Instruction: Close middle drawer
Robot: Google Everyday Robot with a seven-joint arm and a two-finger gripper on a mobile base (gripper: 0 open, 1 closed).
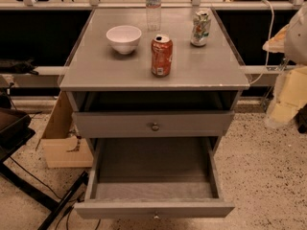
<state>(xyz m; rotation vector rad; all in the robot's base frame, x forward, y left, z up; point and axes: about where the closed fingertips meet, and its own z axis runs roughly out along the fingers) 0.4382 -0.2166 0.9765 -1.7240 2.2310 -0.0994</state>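
While the middle drawer (153, 190) stands pulled far out, its deep grey box exposed, a cylindrical red can (161, 55) and round white bowl (123, 38) sit on the smooth worktop (96, 75); the pale end effector (287, 97) hangs far right, wide open.

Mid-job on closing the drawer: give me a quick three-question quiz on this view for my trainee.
1. True or false: the gripper is touching the middle drawer.
2. The middle drawer holds: A a sponge, B an apple, C nothing visible.
3. How many cans stand on the cabinet top?
Key: 1 false, the gripper is at the far right, clear of the drawer; 2 C; 3 two, the red can and the green-and-white can.
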